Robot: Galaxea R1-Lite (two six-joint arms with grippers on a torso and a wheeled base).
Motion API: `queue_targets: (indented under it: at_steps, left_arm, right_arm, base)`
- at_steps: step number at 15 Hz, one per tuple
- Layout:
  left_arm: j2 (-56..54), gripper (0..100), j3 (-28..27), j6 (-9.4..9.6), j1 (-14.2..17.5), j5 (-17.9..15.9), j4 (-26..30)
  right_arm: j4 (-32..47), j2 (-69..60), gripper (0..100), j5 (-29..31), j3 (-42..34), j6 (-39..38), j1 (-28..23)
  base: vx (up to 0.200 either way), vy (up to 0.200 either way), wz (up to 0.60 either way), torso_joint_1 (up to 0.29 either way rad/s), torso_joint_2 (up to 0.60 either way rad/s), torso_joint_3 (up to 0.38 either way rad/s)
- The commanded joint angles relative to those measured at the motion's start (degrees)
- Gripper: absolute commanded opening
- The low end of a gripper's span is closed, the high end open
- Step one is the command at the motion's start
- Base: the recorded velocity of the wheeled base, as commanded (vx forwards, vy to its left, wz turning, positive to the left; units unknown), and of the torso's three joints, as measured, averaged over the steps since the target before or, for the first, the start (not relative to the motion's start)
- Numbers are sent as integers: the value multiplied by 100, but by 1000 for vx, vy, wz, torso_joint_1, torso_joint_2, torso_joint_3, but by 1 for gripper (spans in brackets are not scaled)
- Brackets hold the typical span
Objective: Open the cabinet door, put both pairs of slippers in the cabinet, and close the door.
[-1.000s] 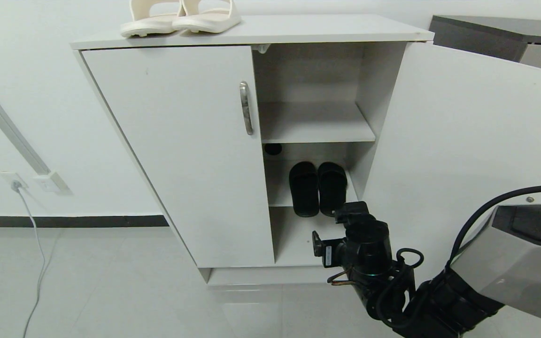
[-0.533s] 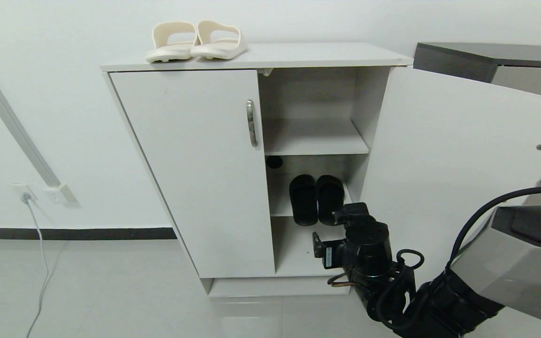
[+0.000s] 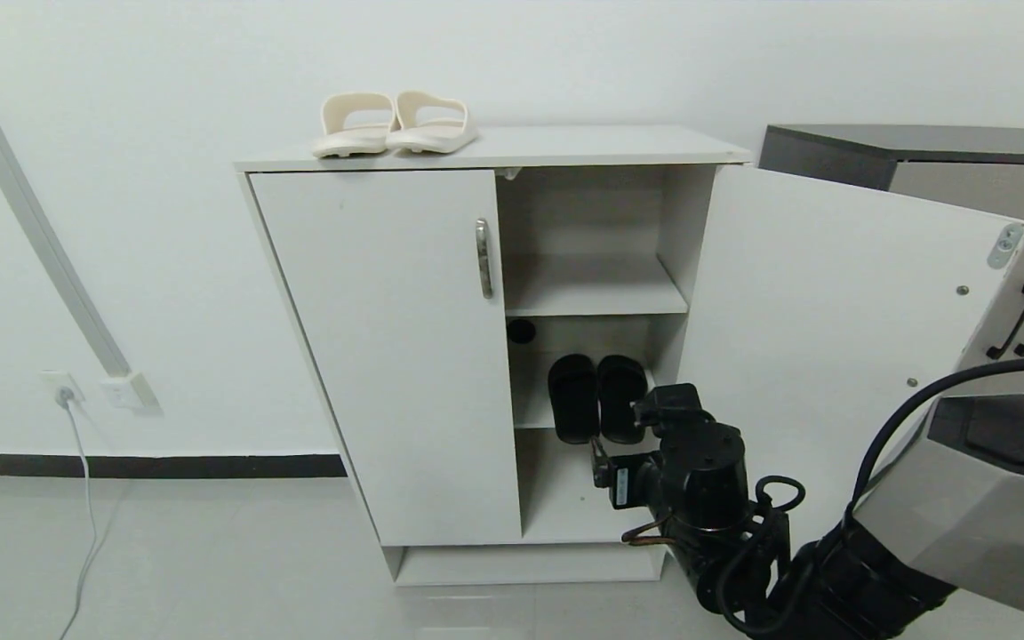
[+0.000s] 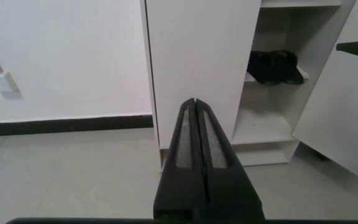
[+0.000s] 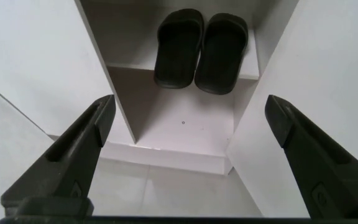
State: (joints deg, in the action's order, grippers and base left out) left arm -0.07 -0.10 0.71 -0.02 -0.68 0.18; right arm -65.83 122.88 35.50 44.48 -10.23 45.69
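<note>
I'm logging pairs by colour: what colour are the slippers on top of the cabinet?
The slippers are cream, clearest in the head view.

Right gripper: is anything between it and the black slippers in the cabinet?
Nothing blocks it. In the right wrist view the stretch between the open right gripper and the black slippers is bare; only the white bottom shelf lies below.

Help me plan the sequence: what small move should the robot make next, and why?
Probably raise the open, empty right gripper toward the cream foam slide slippers on the white cabinet top. The black rubber slippers already sit on the second shelf inside, and the right door stands open, so the cream pair is what remains.
</note>
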Motion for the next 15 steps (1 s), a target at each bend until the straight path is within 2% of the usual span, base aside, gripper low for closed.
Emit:
queue_targets:
  at_steps: [1, 9, 15]
  left_arm:
    - [7, 0, 1, 0, 2, -2, -1]
    - [7, 0, 1, -9, 2, 7, -1]
    - [7, 0, 1, -9, -6, 7, -1]
  right_arm:
    - [-9, 17, 100, 1, -19, 3, 1]
    - [-26, 69, 100, 1, -63, 3, 1]
    - [-202, 104, 100, 10, -98, 56, 1]
  base:
    - [0, 0, 0, 0, 0, 0]
    - [0, 0, 0, 0, 0, 0]
    - [0, 200, 0, 2, 0, 5]
